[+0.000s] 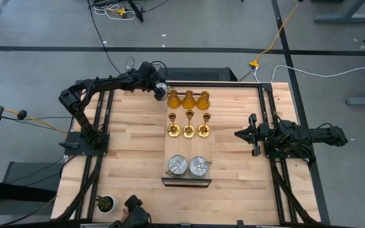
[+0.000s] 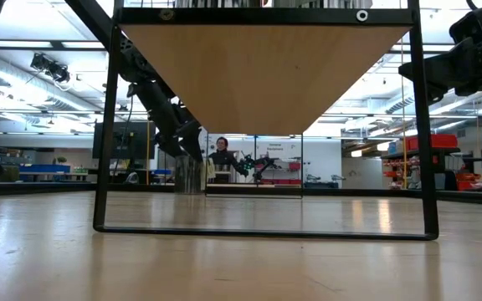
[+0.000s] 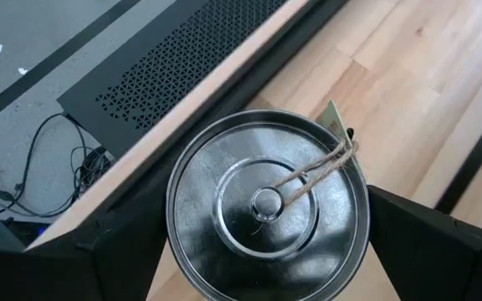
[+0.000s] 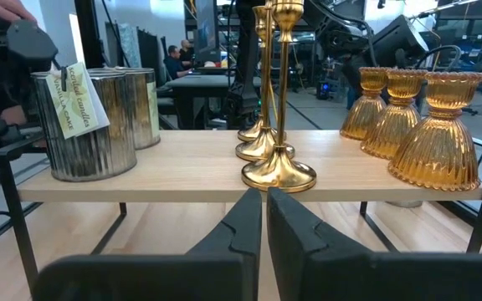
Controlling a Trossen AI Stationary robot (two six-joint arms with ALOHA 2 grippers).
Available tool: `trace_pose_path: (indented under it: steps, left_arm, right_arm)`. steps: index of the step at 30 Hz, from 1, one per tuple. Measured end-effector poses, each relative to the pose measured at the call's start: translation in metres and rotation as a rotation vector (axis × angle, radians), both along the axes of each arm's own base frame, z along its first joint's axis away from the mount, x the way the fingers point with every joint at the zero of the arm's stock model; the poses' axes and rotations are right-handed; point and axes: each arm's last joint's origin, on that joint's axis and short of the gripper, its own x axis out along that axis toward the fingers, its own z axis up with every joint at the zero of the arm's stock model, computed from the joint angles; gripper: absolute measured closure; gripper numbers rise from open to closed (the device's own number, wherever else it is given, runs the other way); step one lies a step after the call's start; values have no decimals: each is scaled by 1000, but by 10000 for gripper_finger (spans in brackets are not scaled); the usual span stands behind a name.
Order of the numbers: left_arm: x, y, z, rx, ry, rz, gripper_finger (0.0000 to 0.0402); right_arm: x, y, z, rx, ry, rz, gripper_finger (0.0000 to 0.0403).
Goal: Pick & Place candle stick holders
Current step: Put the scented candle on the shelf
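A raised wooden stand (image 1: 187,147) at the table's middle carries three amber bell-shaped holders (image 1: 188,99) at its far end, three thin gold holders (image 1: 189,130) in the middle and two squat silver holders (image 1: 187,166) at its near end. They also show in the right wrist view: amber holders (image 4: 429,125), gold holders (image 4: 279,171), silver holders (image 4: 86,125). My left gripper (image 1: 161,90) is by the table's far edge, left of the stand, shut on a third silver holder (image 3: 266,205) with a twine tag. My right gripper (image 1: 238,134) is shut and empty, right of the stand. My left gripper pinches the silver holder by its round side wall (image 3: 174,230), one finger (image 3: 124,251) on each of two opposite sides. The fingers come from above, pointing down. The holder is upright, top up; whether its bottom (image 2: 188,188) is on the table I cannot tell.
A tiny green potted plant (image 1: 105,202) and a dark object (image 1: 135,212) are at the table's near left. The stand's black legs (image 2: 103,167) frame the low view. Bare tabletop lies on both sides of the stand. A person (image 2: 221,155) sits in the room behind.
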Motion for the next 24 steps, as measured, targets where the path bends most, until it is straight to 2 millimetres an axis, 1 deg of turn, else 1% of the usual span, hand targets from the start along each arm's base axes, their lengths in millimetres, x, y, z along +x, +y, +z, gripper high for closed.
trace_pose_path:
  steps: [9, 12, 18, 24]
  left_arm:
    - [-13, -11, 19, 3, 49, 39, 27]
    - [-15, -13, 25, -3, 38, 56, 27]
    - [-21, -21, 43, 16, 6, 74, 28]
    - [-34, -33, 67, 59, 1, 100, 28]
  right_arm:
    - [0, 0, 0, 0, 0, 0, 376]
    - [0, 0, 0, 0, 0, 0, 376]
    - [0, 0, 0, 0, 0, 0, 376]
    - [0, 0, 0, 0, 0, 0, 376]
